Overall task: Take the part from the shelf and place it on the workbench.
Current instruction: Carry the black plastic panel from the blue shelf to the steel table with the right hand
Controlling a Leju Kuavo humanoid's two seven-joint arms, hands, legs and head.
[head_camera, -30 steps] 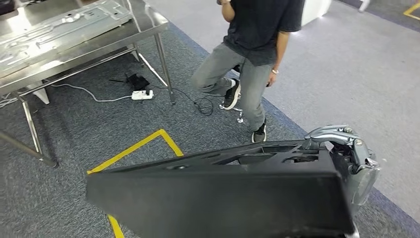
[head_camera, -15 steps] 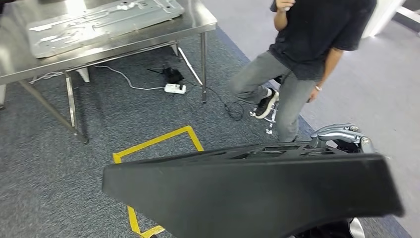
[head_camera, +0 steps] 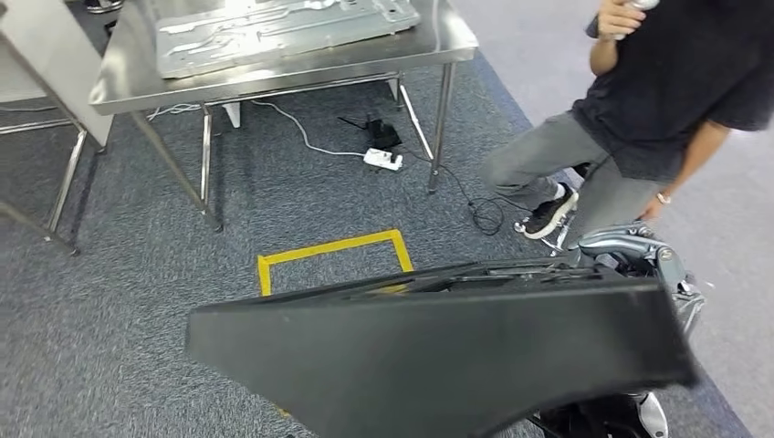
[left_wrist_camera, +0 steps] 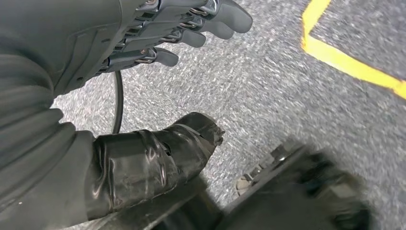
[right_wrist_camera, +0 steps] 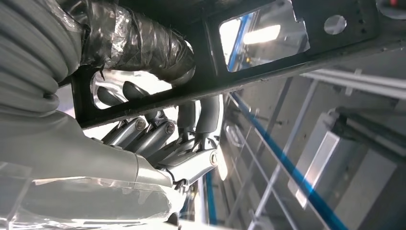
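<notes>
Head view has swung toward the steel workbench [head_camera: 438, 41]; right hand [right_wrist_camera: 158, 139] grips the large black moulded plastic part [head_camera: 438, 356] through its cutout, left hand [left_wrist_camera: 119, 96] spread, empty

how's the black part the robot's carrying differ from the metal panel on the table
The black part is matte dark and carried above the carpet, with the right hand at its end. The metal panel is shiny silver and lies flat on the steel table. Both are long, with cut-outs.
</notes>
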